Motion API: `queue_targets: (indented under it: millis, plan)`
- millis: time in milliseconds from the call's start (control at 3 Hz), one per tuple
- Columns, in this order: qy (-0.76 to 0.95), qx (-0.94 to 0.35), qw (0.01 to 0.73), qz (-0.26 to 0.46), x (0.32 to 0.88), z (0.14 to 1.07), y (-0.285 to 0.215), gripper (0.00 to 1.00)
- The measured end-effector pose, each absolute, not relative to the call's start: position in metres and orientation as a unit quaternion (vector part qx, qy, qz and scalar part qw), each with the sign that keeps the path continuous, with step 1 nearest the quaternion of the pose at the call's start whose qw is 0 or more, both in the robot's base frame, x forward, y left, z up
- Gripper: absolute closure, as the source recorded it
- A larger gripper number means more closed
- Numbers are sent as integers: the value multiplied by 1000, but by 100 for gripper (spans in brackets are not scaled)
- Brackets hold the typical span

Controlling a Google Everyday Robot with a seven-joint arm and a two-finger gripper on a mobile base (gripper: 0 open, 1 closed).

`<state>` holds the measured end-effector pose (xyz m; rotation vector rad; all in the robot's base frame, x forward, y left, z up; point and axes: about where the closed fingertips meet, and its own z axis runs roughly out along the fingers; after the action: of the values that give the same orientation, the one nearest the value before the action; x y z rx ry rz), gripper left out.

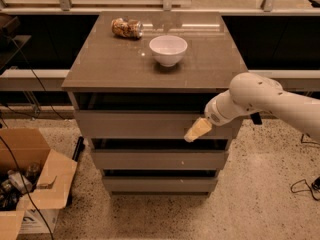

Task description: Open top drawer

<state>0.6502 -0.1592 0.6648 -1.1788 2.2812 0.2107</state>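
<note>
The top drawer [135, 124] is the widest grey-taupe front panel of the cabinet, flat and without a handle, just under the tabletop. My gripper [196, 130] hangs from the white arm [260, 99] that comes in from the right. Its yellowish tip lies in front of the right part of the top drawer's panel, near its lower edge. A dark gap shows above the panel under the tabletop.
A white bowl [168, 49] and a lying snack jar [126, 28] sit on the cabinet top [110, 64]. Two narrower drawer fronts [157, 159] are below. An open cardboard box [30, 184] stands on the floor at left. Cables [305, 184] lie at right.
</note>
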Motion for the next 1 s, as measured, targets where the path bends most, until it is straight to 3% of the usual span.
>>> queue_targets:
  millis: [333, 1000]
  plan:
    - [859, -437, 251, 92, 649, 643, -164, 16]
    - [859, -437, 250, 92, 649, 652, -164, 63]
